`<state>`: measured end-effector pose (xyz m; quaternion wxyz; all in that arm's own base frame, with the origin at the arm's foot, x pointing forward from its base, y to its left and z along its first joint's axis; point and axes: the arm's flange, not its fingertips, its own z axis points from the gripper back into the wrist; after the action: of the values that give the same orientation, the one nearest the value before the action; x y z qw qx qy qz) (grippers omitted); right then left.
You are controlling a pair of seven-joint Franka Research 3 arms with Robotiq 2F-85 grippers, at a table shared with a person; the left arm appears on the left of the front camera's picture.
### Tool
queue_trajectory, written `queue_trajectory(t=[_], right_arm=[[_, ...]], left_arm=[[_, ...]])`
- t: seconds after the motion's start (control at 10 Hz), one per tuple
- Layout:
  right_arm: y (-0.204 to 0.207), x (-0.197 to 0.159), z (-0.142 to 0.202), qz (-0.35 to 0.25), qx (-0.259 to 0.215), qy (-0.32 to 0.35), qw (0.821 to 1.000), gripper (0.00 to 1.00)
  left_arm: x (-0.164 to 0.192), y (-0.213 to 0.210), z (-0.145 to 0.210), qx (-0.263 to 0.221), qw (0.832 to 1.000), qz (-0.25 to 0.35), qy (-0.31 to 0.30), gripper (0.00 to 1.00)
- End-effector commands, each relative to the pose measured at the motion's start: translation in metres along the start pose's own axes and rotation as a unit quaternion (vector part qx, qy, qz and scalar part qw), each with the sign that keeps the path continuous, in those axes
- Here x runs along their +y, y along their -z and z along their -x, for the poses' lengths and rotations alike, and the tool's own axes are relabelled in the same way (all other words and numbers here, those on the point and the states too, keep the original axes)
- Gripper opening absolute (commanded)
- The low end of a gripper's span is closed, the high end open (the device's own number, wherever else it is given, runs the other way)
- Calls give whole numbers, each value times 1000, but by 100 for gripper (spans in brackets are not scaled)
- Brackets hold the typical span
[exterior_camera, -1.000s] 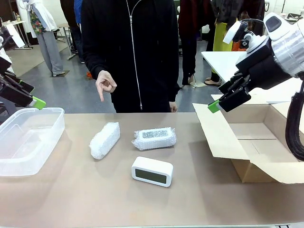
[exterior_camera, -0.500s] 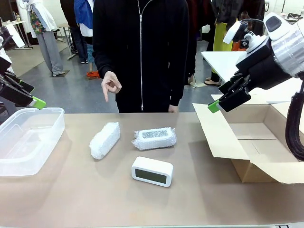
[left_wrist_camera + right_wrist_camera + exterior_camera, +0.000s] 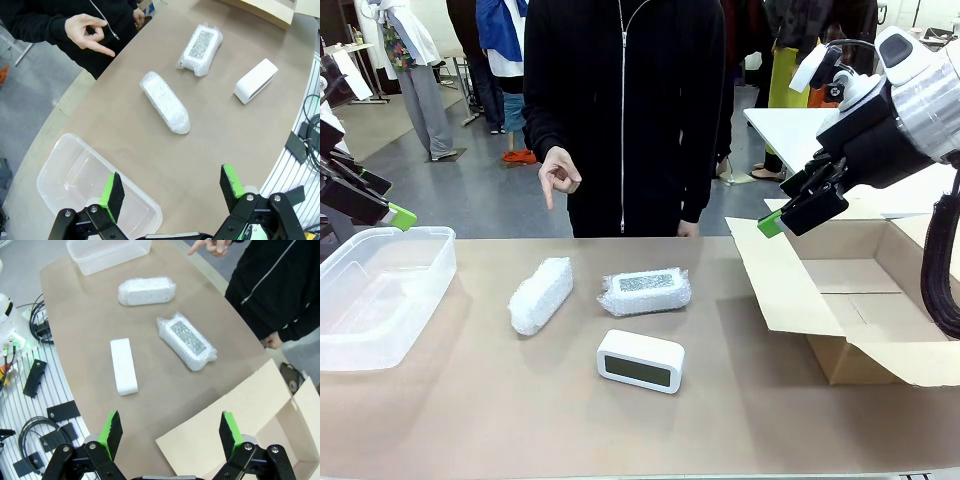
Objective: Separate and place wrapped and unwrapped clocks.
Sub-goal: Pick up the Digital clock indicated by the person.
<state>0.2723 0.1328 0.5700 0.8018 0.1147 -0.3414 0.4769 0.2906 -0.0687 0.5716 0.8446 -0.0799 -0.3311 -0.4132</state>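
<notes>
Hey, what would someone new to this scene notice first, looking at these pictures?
Three items lie mid-table: the left bundle and right bundle in bubble wrap, with the bare white clock nearer the robot. The person's hand points down beyond the far edge. The clear tub sits left, the open cardboard box right; left gripper and right gripper hang open above them.
</notes>
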Motion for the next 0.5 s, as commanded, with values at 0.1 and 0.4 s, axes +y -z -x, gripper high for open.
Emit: queue_trajectory(t=[0.1,0.4], right_arm=[[0,1,1,-7,1,0,1000,100],[0,1,1,-7,1,0,1000,100]], left_arm=[[0,0,0,0,1000,0,-1,100],[0,0,0,0,1000,0,-1,100]])
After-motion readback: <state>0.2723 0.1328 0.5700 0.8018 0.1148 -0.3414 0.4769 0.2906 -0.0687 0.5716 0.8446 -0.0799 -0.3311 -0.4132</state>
